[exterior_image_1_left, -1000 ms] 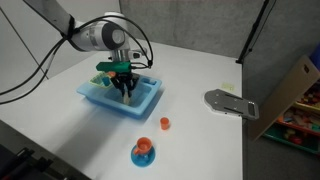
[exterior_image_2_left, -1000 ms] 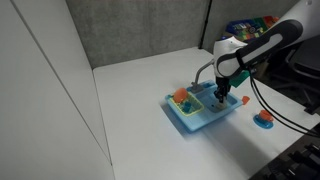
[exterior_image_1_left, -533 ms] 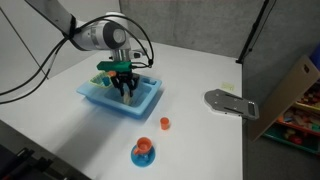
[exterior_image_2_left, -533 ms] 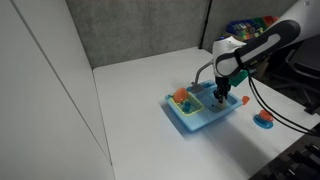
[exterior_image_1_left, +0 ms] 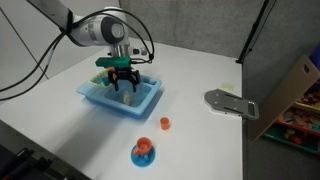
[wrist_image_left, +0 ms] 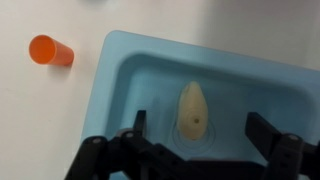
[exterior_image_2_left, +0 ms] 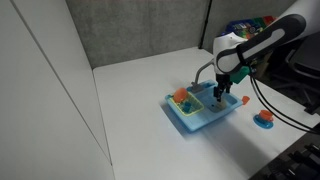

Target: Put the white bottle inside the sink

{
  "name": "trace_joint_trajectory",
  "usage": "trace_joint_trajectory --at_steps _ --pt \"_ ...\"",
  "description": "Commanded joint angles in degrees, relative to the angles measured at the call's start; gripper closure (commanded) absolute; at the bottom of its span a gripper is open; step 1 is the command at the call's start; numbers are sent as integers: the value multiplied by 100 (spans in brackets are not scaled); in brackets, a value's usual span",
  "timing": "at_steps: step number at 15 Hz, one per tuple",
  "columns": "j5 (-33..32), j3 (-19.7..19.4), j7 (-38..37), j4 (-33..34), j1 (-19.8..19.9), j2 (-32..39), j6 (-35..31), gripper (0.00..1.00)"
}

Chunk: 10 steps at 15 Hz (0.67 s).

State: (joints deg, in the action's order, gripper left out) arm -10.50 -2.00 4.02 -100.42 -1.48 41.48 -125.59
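The white bottle [wrist_image_left: 192,110] lies on the floor of the light blue sink [wrist_image_left: 120,70], over the drain ring, free of any grip. In the wrist view my gripper [wrist_image_left: 202,128] hangs just above it, open, with one dark finger [wrist_image_left: 140,122] on each side of the bottle and not touching it. Both exterior views show the gripper [exterior_image_1_left: 123,84] [exterior_image_2_left: 222,96] low over the sink's basin [exterior_image_1_left: 143,108] [exterior_image_2_left: 200,124]. The fingers leave the bottle in view there.
An orange cup [exterior_image_1_left: 165,124] [wrist_image_left: 51,50] stands on the white table beside the sink. A blue saucer [exterior_image_1_left: 143,157] [exterior_image_2_left: 264,122] carries an orange toy. Another orange round toy [exterior_image_2_left: 181,97] sits in the sink's side compartment by the grey faucet [exterior_image_2_left: 202,74]. A grey flat object [exterior_image_1_left: 230,103] lies farther off.
The jaws have gone from partly closed to wide open, letting go of the bottle in the basin. The gripper has risen slightly above the sink.
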Motion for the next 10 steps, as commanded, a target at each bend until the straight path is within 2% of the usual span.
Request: trace_joint_trajectory --at_steps 1,10 --pt "74 127 286 -306 100 -508 217 0" --pt "489 92 -388 -455 43 -1377 1561 0"
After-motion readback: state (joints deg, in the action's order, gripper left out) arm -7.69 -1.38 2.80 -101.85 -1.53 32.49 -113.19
